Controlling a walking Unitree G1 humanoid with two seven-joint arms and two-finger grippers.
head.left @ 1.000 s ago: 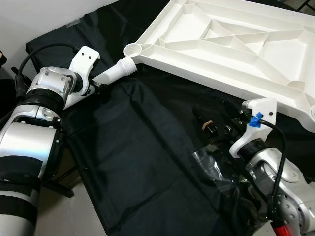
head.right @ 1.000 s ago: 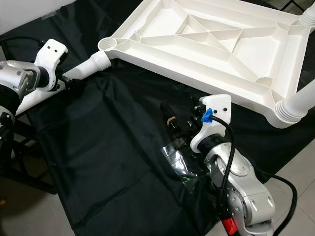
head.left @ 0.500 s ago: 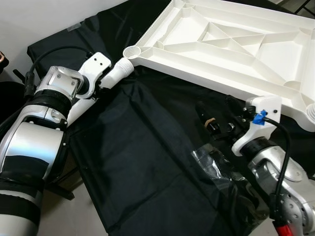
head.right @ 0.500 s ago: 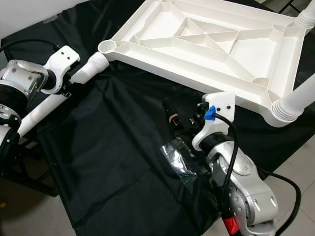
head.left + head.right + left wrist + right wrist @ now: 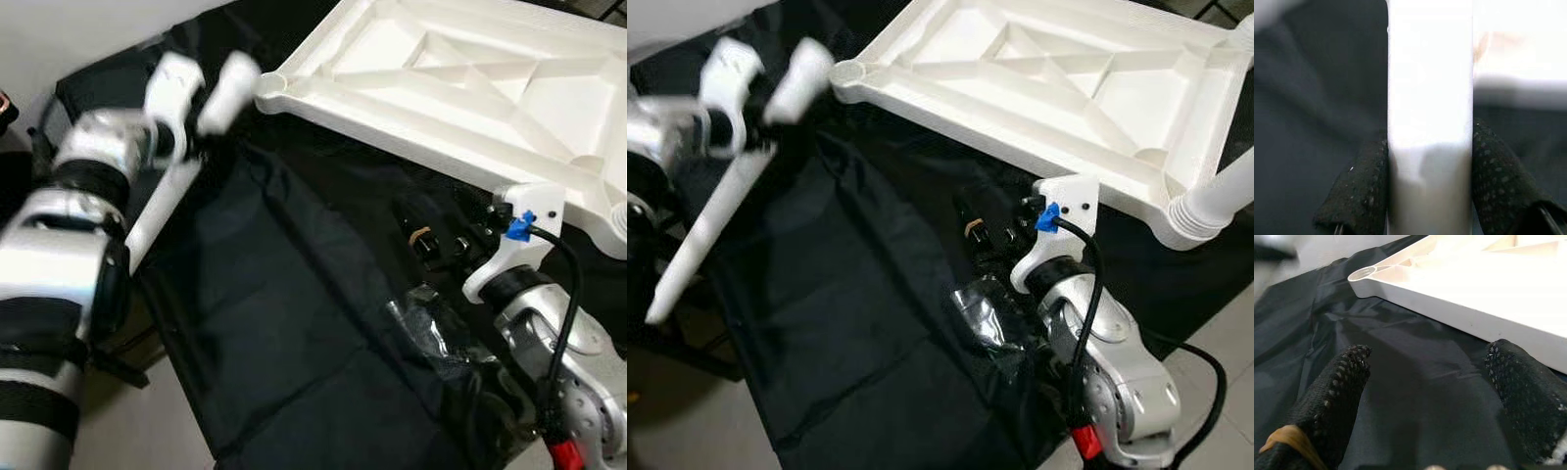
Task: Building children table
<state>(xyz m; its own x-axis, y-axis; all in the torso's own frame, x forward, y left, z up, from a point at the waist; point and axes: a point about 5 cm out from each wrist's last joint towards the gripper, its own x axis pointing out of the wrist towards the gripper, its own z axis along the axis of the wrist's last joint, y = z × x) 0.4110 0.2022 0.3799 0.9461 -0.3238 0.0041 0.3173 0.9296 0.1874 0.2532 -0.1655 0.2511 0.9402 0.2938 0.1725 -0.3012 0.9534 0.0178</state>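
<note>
Between the two black fingers (image 5: 1359, 188) of my left end effector (image 5: 186, 137) I see the long white plastic tube leg (image 5: 1430, 122), clamped on both sides. From the head cameras that leg (image 5: 715, 220) is blurred and tilted, its ribbed upper end (image 5: 227, 93) close beside the round corner socket (image 5: 269, 88) of the upturned white plastic tabletop with moulded ribs (image 5: 460, 78), though I cannot tell whether the two touch. Its lower end hangs past the edge of the black cloth (image 5: 294, 323) that covers the worktop.

My right end effector (image 5: 441, 235) sits low over the cloth, on the near side of the tabletop's long edge, with its fingers (image 5: 1334, 396) spread apart and nothing between them. Ahead of those fingers, in the right wrist view, I see the tabletop's edge (image 5: 1459, 308) and the same corner socket (image 5: 1364, 273). Just behind this end effector, towards me, a crumpled clear plastic bag (image 5: 421, 328) lies on the cloth. Beyond it to the right, a second white ribbed leg (image 5: 1215, 201) stands fitted in the tabletop's corner.
</note>
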